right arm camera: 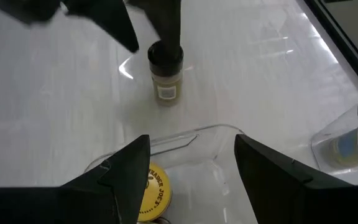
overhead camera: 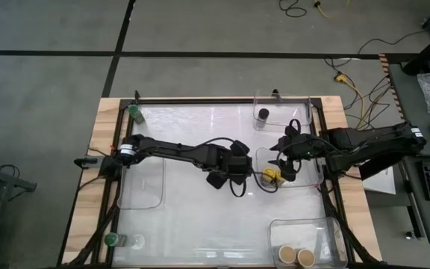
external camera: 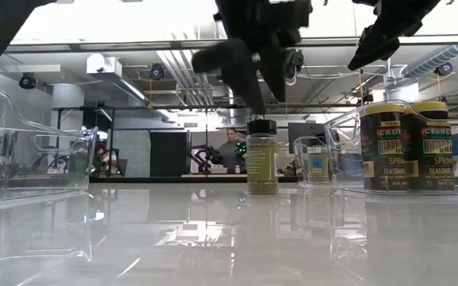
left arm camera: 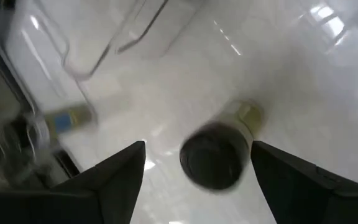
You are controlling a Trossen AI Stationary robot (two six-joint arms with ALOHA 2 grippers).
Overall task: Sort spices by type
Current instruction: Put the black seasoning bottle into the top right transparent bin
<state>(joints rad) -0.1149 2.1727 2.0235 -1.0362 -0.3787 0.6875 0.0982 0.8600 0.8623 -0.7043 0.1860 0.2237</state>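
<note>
The left gripper hangs over the middle of the table, its two fingers spread wide with a black-lidded jar standing between and below them, not pinched. From table height that jar stands upright on the white surface, and one dark finger points down just above its lid. Just beside that jar, toward the right arm, sits a clear bin holding two yellow-lidded jars near its rim. The right gripper hovers over this bin, its fingers apart with nothing between them; from its wrist camera a yellow lid shows down inside the bin wall. Beyond the yellow-lid bin, at the far edge of the table, a second clear bin holds another black-lidded jar. At the near right corner a third bin holds two tan-lidded jars side by side. Well away from the middle jar, two green-lidded jars stand at the left corners, one far and one near. An empty-looking clear bin lies under the left arm. Past the table, a person sits in the room behind.
</note>
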